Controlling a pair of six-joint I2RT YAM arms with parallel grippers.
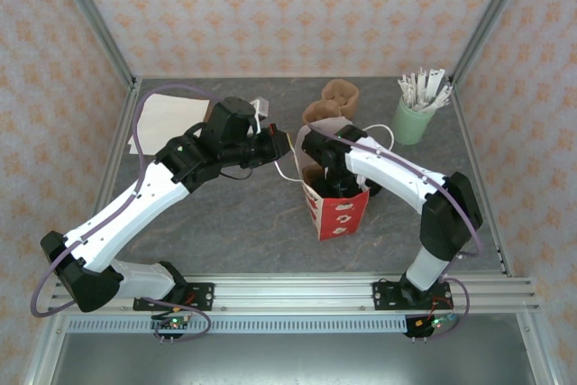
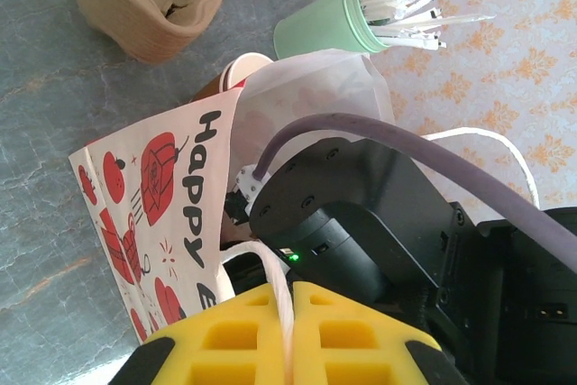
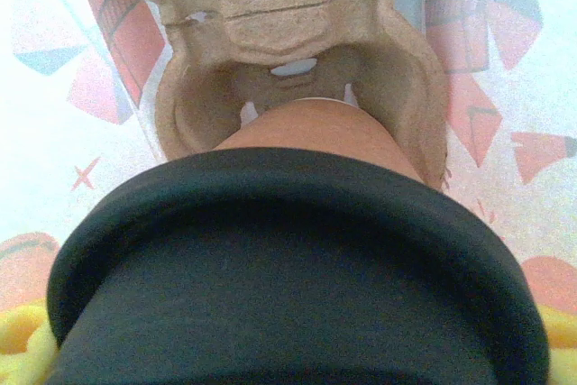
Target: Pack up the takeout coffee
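Takeout coffee (image 3: 302,223), a brown paper cup with a black lid, is held upright between the yellow pads (image 3: 20,344) of the right gripper (image 1: 335,188), which are spread wide against its sides just under the lid. Gripper and cup are down inside a red-and-white paper bag (image 2: 153,196). Directly below the gripper a brown moulded-pulp tray (image 3: 297,6) lies at the bottom of the bag, and the cup's narrow base points into one of its round wells. Whether the base is seated there cannot be told.

Left gripper (image 2: 287,299), to the side of the bag's mouth, has its yellow fingers pressed together on the bag's white cord handle (image 2: 270,263), which runs out from between the fingertips toward the bag. Beyond these fingers, past the bag's printed side, a white-rimmed cup (image 2: 242,68) stands on the grey table (image 2: 54,114). Farther ahead are a stack of pulp trays (image 2: 149,2) and a mint-green cup (image 2: 315,29) of paper-wrapped sticks.
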